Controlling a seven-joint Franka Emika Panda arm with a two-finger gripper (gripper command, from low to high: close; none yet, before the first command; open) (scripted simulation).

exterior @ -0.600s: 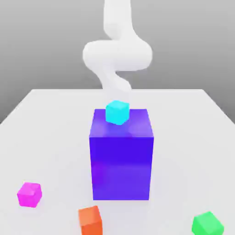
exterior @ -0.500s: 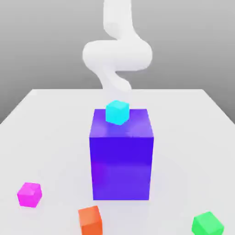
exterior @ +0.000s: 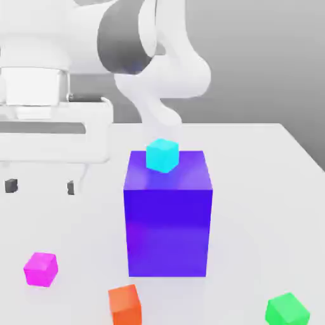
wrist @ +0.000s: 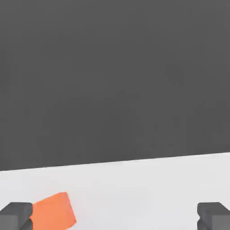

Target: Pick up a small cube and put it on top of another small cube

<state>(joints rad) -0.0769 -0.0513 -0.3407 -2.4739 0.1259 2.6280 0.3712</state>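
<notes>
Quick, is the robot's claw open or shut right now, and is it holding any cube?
Gripper: open, fingers wide apart, holding nothing; the magenta cube sits on the table below it.

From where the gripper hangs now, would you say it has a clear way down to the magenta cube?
Probably yes. The gripper hangs open above the table, and the magenta cube sits alone just below it. The big blue block and orange cube lie off to the exterior view's right.

Simulated test scene: plain white desk, featureless grey backdrop, flat-shaded glossy blocks, white robot arm.
</notes>
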